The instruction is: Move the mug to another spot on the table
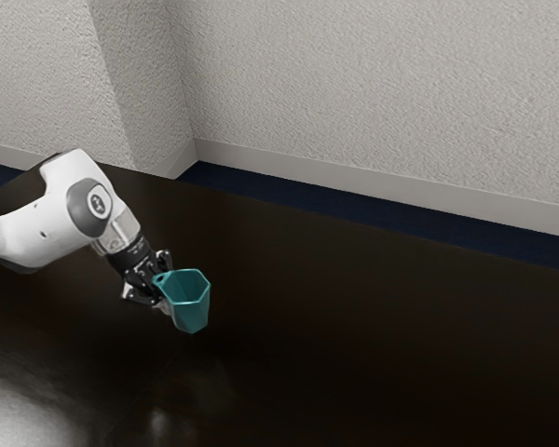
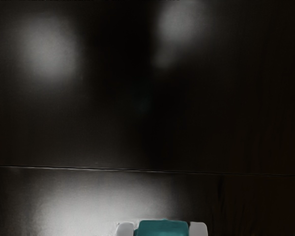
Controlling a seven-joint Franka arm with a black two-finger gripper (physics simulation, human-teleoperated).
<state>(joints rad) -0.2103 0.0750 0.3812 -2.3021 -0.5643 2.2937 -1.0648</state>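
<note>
A teal faceted mug (image 1: pixel 188 298) hangs tilted just above the dark table (image 1: pixel 373 326), held at its rim on the side toward the exterior view's left. My gripper (image 1: pixel 155 284) is shut on that rim, with the white arm reaching in from the left. In the wrist view a strip of the teal mug (image 2: pixel 162 228) sits between two pale fingertips (image 2: pixel 125 229) just under my hand, with the glossy tabletop (image 2: pixel 147 123) beyond it.
The dark glossy table spreads widely toward the exterior view's right and front. A textured white wall (image 1: pixel 382 93) with a pale baseboard runs behind it, with a jutting corner (image 1: pixel 158 112) at the back left. A seam line (image 2: pixel 147 170) crosses the tabletop.
</note>
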